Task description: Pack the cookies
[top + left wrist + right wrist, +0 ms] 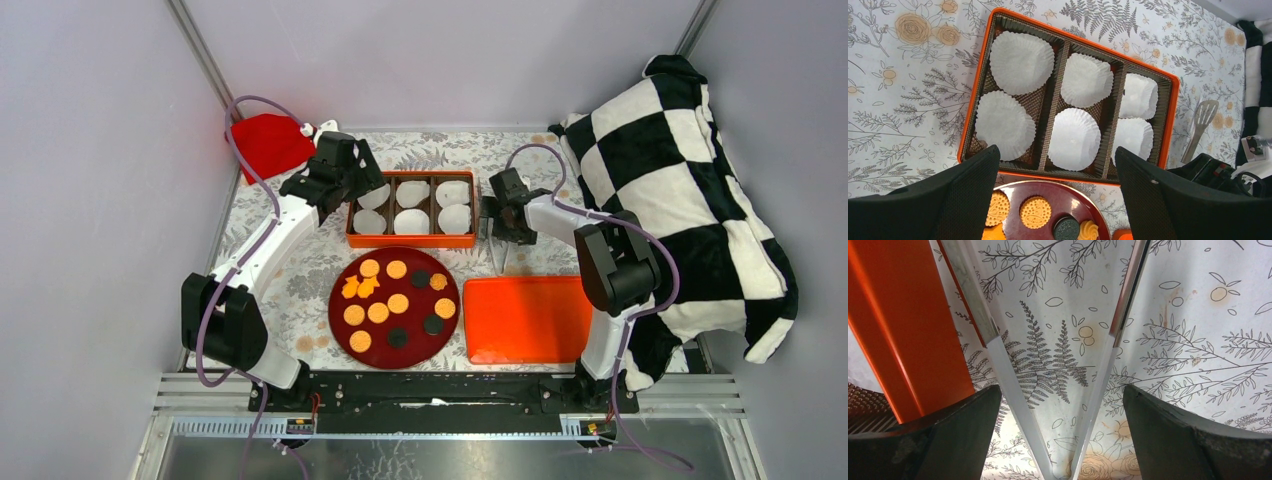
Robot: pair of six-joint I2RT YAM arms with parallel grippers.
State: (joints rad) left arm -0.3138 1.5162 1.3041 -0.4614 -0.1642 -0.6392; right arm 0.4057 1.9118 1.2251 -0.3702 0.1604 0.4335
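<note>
The tablecloth [290, 285] is lying smooth and faintly shiny, like printed plastic sheet. The box [1048, 176] is showing a glossy orange shell around a ribbed, embossed brown liner. The cups [1020, 62] are sitting as pleated, matt white paper. The plate [420, 352] is gleaming dark red and smooth. The cookies [378, 312] are looking dry, matt and stamped. The tongs [998, 360] are glinting; clear plastic or polished metal, I cannot tell. The fingers [963, 200] of the left gripper [1056, 150] are looking matt black and finely grained. The lid [527, 318] is shining smooth orange. The checked pillow [680, 180] is bulging in soft plush cloth.
</note>
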